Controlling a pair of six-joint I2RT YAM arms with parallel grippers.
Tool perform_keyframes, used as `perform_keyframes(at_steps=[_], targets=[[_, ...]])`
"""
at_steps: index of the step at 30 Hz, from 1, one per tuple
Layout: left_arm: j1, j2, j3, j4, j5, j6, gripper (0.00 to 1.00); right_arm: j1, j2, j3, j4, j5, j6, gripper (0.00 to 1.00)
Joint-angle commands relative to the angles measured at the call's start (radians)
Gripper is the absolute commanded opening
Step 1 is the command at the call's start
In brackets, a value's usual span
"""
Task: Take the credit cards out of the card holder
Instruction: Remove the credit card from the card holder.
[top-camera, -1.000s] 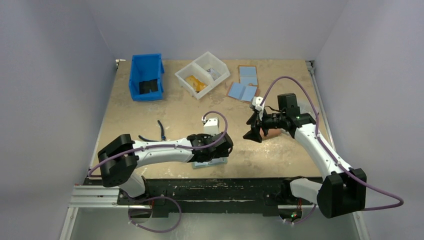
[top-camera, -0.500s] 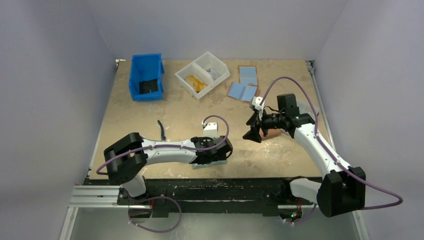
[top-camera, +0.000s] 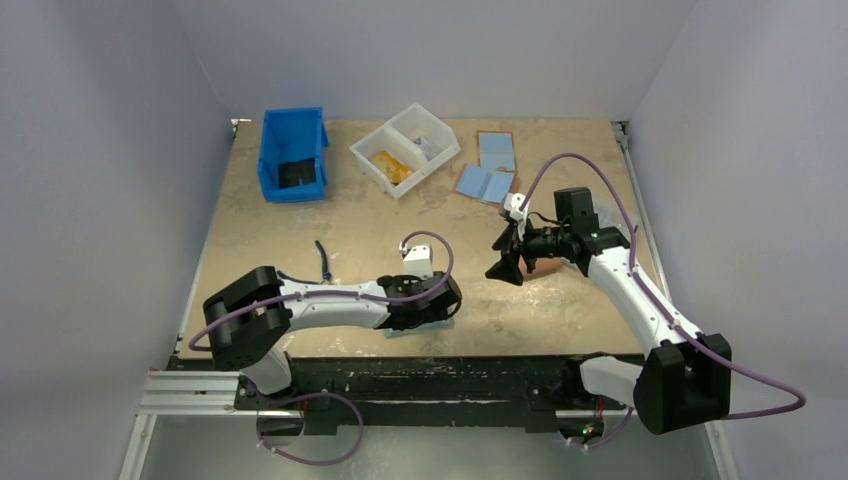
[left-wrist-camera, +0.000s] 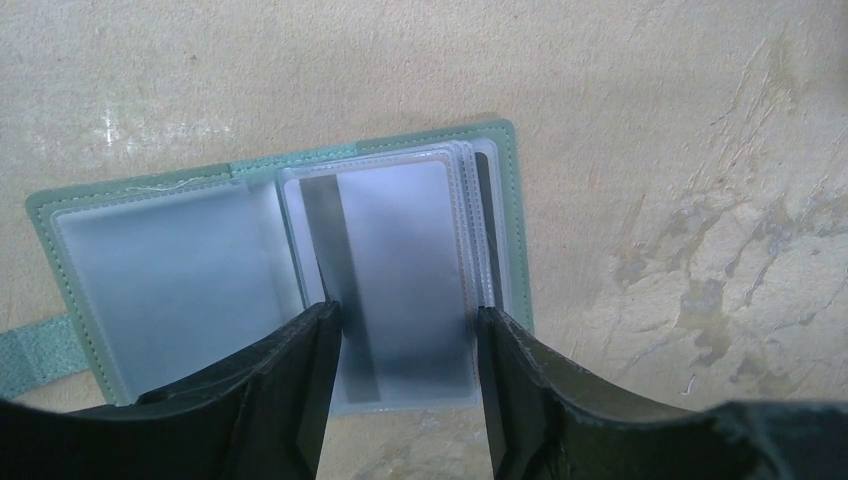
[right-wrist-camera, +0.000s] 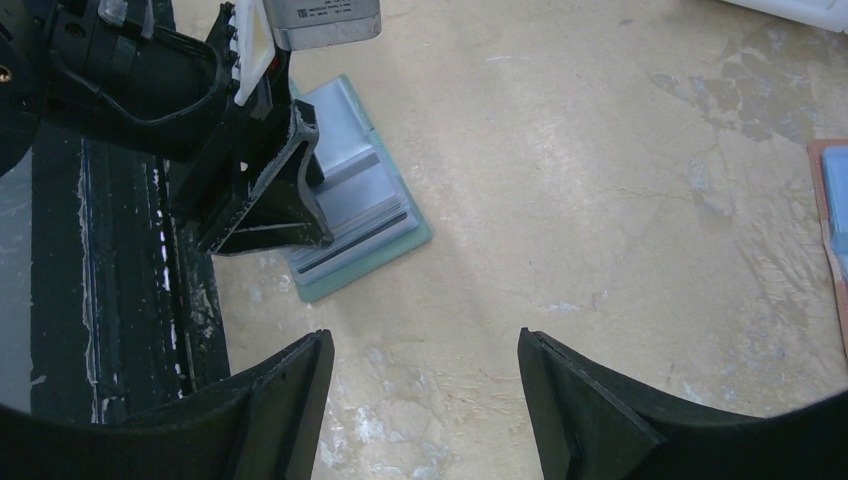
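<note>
Card holder: open flat at the bench's near edge, left of middle.
Left fingers: partly open, astride a sleeved card; cannot tell if gripping.
Right fingers: wide open, empty.

card holder: teal-green, pale stitching | top card: grey w/ dark stripe | table: tan, mottled | bin: blue | tray: white | flat wallets: lt-blue/brown
</note>
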Motion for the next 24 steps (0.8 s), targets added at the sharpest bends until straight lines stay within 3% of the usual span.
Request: perform_keyframes(at_steps=[1, 10, 24], targets=[[0.019, -0.05, -0.054, 0.027, 0.01, -0.024, 0.54, -0.005, 0.002, -0.005, 0.023, -0.032, 0.01, 0.75], [0.061, -0.138, -0.18, 0.143, 0.09, 0.015, 0.47, -0.004, 0.005, -0.005, 0.021, -0.036, 0.01, 0.75], [0.167, -0.404, -0.448, 0.377, 0.226, 0.07, 0.46, -0.005, 0.01, -0.008, 0.02, -0.044, 0.011, 0.75]])
